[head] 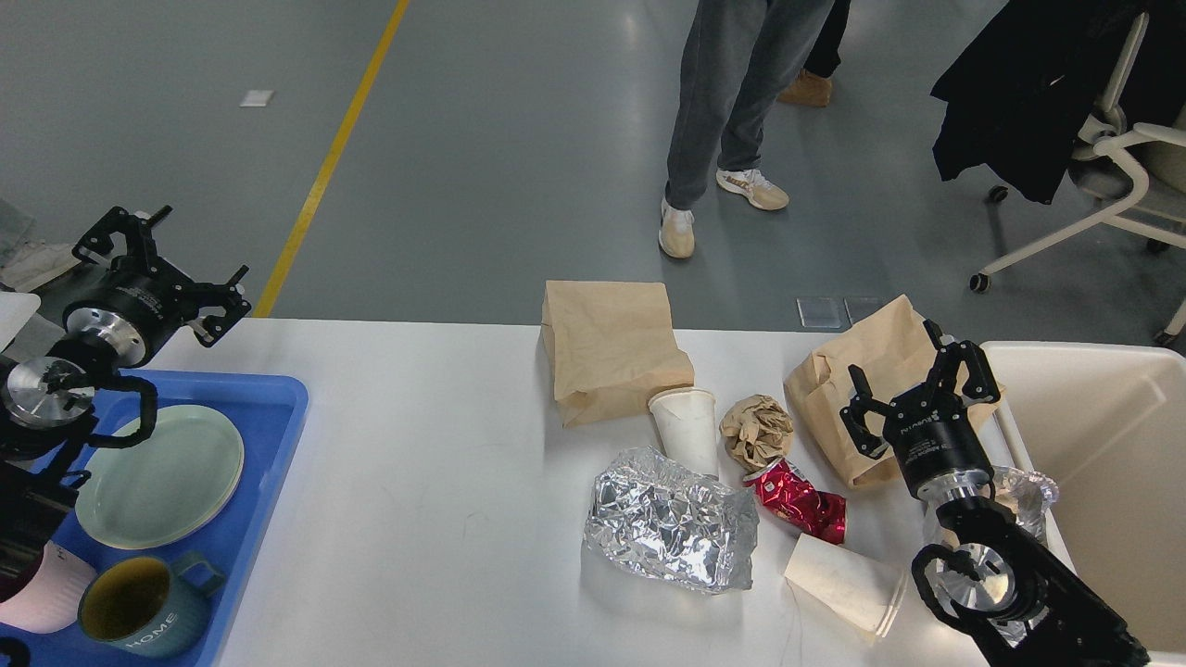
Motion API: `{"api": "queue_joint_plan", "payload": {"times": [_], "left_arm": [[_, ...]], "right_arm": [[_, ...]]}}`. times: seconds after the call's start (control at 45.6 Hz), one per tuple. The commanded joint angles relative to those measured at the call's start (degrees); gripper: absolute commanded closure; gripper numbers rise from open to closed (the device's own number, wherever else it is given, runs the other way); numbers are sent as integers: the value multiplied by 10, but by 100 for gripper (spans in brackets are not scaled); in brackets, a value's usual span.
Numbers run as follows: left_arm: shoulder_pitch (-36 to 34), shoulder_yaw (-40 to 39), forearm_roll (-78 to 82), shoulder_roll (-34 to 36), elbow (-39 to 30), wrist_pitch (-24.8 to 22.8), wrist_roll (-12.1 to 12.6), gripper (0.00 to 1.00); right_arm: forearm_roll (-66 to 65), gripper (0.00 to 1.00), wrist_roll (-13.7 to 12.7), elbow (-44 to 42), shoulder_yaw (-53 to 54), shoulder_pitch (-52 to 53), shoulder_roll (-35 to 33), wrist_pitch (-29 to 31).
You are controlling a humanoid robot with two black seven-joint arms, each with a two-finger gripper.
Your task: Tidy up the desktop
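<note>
The white desktop [417,445] carries a heap of rubbish on its right half: a flat brown paper bag [611,347], a second crumpled brown bag [862,380], a tipped-over white paper cup [687,428], a brown paper ball [757,430], crumpled silver foil [669,530], a crushed red can [799,500] and a white cup lying on its side [843,582]. My right gripper [913,394] hovers open over the crumpled bag, holding nothing. My left gripper [157,269] is raised open at the far left above the table's back corner, empty.
A blue tray [269,408] at the left holds a green plate [159,474], a pink mug [42,597] and a teal mug [139,611]. A cream bin [1103,482] stands at the right edge. People and an office chair [1121,176] are behind the table.
</note>
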Motion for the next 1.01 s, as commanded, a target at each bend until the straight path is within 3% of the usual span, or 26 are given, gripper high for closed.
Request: {"api": "queue_joint_plan", "payload": {"times": [0.0, 0.11, 0.176, 0.219, 0.329, 0.483, 0.636, 0.768, 0.988], "left_arm": [[35, -36, 4, -35, -39, -1, -66, 4], [107, -64, 6, -53, -125, -2, -146, 4], [156, -82, 14, -64, -173, -2, -175, 4], [183, -100, 25, -75, -192, -2, -181, 4], [227, -144, 61, -107, -204, -14, -180, 4], [244, -155, 78, -124, -194, -84, -170, 4], [234, -156, 73, -125, -161, -85, -158, 4], [233, -156, 72, -131, -157, -87, -92, 4], [233, -204, 80, -150, -157, -88, -93, 4]], "right_arm": [[0, 0, 0, 0, 0, 0, 1, 0], [0, 0, 0, 0, 0, 0, 0, 0], [0, 0, 0, 0, 0, 0, 0, 0], [0, 0, 0, 0, 0, 0, 0, 0], [0, 0, 0, 0, 0, 0, 0, 0], [0, 0, 0, 0, 0, 0, 0, 0], [0, 0, 0, 1, 0, 0, 0, 0], [0, 0, 0, 1, 0, 0, 0, 0], [0, 0, 0, 1, -1, 0, 0, 0]]}}
